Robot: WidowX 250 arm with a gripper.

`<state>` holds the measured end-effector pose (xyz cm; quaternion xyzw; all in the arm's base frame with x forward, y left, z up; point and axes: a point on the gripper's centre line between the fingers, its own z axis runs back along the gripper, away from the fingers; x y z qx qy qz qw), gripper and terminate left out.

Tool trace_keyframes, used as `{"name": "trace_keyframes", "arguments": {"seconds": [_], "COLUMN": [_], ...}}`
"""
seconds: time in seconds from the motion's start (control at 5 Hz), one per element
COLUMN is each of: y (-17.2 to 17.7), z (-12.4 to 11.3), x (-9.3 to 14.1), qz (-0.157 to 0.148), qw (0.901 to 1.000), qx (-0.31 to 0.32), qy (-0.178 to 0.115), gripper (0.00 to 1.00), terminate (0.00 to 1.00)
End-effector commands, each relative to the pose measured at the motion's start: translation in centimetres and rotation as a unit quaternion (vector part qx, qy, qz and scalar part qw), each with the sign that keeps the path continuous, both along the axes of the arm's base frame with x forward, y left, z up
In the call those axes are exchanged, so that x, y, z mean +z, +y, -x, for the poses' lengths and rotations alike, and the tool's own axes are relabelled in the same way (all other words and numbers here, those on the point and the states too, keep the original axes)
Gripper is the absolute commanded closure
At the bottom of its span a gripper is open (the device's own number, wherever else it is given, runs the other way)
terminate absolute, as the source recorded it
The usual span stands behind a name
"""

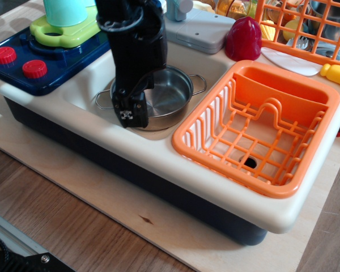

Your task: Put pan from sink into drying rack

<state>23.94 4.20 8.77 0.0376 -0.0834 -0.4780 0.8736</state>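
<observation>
Steel pan (169, 97), centre-left in sink (85, 85): we set gripper (130, 113), finger gap hidden, squarely over near rim before clamping.

The black hand (130, 110) hangs over the near-left rim of the pan (164, 96), which sits in the sink (88, 85). Whether its fingers grip the rim cannot be told. Right of the hand lies the orange drying rack (260, 127); a dark red dome (243, 38) stands beyond it.
</observation>
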Motion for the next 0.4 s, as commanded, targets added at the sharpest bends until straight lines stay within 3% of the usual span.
{"name": "trace_keyframes", "arguments": {"seconds": [0.0,0.2], "y": [1.14,1.66], "z": [-0.21,-0.45], "x": [-0.99,-1.7], "qz": [0.008,0.019], "qw": [0.9996,0.9994], "qx": [-0.007,-0.014], "qy": [-0.028,-0.024], "gripper": [0.0,0.0], "terminate": [0.0,0.0]}}
